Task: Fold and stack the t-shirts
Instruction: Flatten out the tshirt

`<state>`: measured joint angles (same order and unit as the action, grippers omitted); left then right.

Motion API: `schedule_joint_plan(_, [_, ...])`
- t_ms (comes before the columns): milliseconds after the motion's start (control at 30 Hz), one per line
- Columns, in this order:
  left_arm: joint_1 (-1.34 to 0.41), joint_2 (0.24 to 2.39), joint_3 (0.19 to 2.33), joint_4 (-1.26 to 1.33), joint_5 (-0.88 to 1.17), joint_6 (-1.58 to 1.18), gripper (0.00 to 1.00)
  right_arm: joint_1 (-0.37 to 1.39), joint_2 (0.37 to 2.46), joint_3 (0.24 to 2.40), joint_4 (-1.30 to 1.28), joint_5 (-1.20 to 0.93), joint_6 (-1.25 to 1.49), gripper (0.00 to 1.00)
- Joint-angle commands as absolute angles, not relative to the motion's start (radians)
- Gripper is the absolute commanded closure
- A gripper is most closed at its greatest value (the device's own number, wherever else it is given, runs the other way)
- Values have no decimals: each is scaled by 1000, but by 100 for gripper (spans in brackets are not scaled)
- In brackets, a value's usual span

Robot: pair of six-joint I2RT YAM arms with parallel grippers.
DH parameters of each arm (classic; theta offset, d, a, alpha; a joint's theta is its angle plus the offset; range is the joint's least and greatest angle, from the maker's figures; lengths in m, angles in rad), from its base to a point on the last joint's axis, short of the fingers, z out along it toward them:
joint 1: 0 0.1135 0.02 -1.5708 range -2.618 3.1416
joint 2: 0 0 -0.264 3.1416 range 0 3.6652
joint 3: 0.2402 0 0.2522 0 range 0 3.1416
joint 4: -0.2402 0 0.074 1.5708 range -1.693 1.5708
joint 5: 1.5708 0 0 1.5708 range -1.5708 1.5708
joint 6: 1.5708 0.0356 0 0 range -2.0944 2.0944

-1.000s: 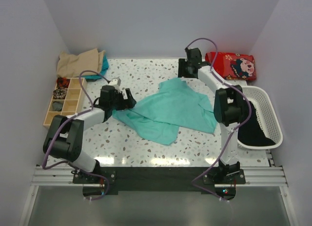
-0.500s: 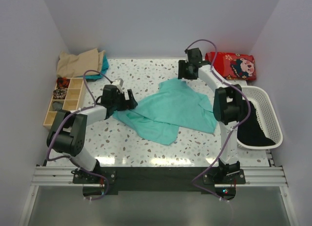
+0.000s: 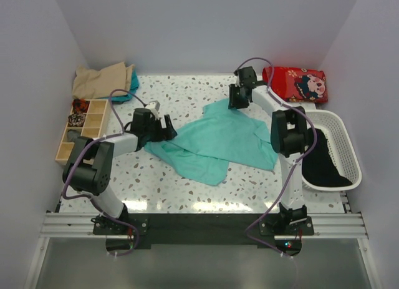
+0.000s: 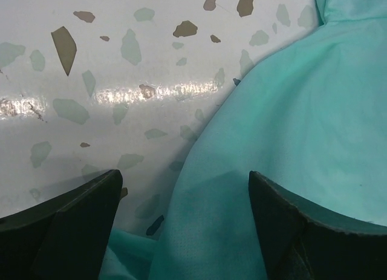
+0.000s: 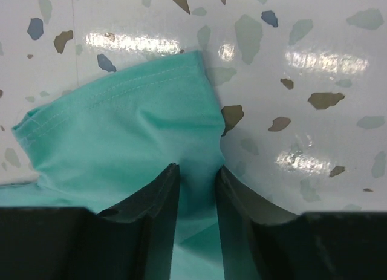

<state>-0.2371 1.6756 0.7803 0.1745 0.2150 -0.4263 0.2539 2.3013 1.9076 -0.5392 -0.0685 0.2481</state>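
Your right gripper (image 5: 196,174) is pinching the teal tee (image 3: 218,139) at center top, left gripper (image 4: 184,192) spread wide over its left edge.

The teal tee (image 3: 218,142) lies rumpled and unfolded mid-bench (image 3: 187,102), its far corner pinched in my right claw (image 5: 196,171). A tan tee (image 3: 100,80) sits heaped at the far-left corner, and a black one (image 3: 321,167) lies in the basket (image 3: 346,139).
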Motion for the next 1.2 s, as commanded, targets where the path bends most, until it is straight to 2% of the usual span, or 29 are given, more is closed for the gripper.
schedule_joint_plan(0, [-244,1716,801,183,262,-411,19,250,2304,1925,-560,-117,250,80])
schedule_joint_plan(33, [-244,1727,805,186,271,-413,41,250,2304,1921,-555,-120,250,89])
schedule_joint_plan(67, [-244,1733,808,187,279,-416,57,247,2299,1918,-549,-126,250,99])
schedule_joint_plan(133, [-244,1743,822,190,288,-428,86,249,2281,1907,-528,-147,252,100])
schedule_joint_plan(233, [-244,1737,869,183,290,-437,100,249,2209,1884,-488,-159,250,100])
schedule_joint_plan(400, [-242,1669,1011,92,238,-440,100,249,2059,1928,-505,-143,218,100])
schedule_joint_plan(533, [-236,1621,1260,-46,138,-385,100,249,1984,2058,-561,-98,181,100])
schedule_joint_plan(800, [-143,1686,1679,-245,133,-299,100,244,1976,2405,-635,-3,112,98])
schedule_joint_plan(900, [-133,1668,1747,-307,140,-262,100,241,1939,2406,-646,-8,109,97])
schedule_joint_plan(967, [-133,1628,1720,-310,138,-256,100,241,1864,2340,-617,-34,121,97])
schedule_joint_plan(1100, [-133,1436,1454,-239,176,-284,98,242,1693,2020,-542,-129,169,98])
schedule_joint_plan(1167, [-135,1370,1329,-204,259,-317,98,244,1617,1895,-535,-218,176,100])
